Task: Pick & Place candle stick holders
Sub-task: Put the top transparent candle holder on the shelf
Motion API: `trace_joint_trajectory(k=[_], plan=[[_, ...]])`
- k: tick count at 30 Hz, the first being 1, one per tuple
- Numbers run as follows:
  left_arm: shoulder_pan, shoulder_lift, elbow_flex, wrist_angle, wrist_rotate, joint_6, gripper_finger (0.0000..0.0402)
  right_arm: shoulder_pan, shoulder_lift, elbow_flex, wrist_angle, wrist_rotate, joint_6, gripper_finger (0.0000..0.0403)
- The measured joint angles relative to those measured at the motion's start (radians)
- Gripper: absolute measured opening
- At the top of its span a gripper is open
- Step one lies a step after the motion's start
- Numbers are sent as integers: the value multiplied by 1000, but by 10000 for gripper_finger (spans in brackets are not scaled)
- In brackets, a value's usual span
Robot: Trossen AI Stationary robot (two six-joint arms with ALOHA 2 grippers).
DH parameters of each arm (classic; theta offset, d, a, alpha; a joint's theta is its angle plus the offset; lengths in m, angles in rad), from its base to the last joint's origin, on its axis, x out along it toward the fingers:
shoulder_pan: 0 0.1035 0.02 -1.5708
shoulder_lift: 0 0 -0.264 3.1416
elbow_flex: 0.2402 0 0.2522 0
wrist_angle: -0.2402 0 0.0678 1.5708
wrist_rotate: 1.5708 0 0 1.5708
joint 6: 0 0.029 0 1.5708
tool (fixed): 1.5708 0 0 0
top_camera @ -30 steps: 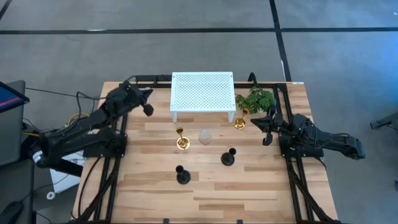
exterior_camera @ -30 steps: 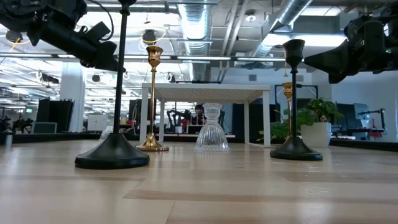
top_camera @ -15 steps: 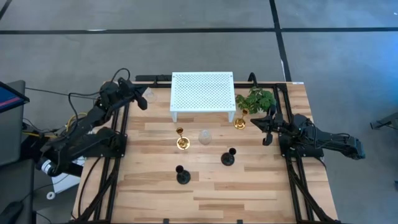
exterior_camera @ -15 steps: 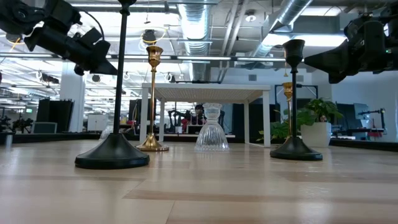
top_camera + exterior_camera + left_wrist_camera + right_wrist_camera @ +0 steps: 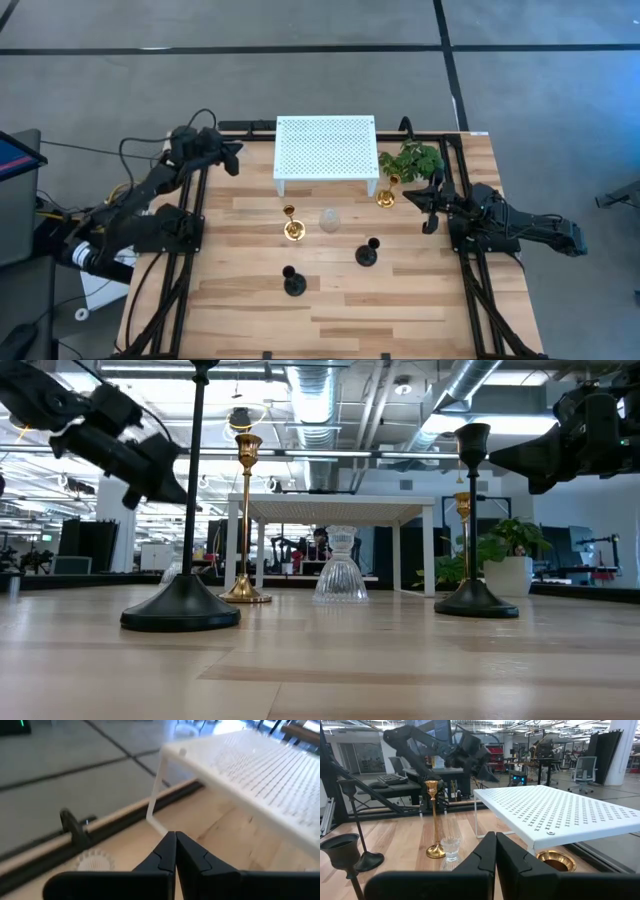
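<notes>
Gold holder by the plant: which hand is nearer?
Right. The right hand sits just beside the gold holder, toward the table's right edge; the left hand is across the table, past the white rack.

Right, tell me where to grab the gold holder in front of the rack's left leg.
Grip the gold holder at its thin stem, just below the cup, coming from above. It stands upright, and the clear glass holder close beside it leaves little room for a sideways approach.
</notes>
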Motion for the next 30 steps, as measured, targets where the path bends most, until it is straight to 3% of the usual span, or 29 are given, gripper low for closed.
trace_joint_trajectory(k=[9,18,24,30], plan=[[-2,107,-9,16,-24,31,3,0,0,0,0,0,0,0],[-2,-2,-178,115,-39,28,3,0,0,0,0,4,0,0],[-2,-89,-304,239,-62,-22,3,0,0,0,-1,69,0,0],[-2,-132,-362,283,-142,-10,3,0,0,0,-3,77,1,0]])
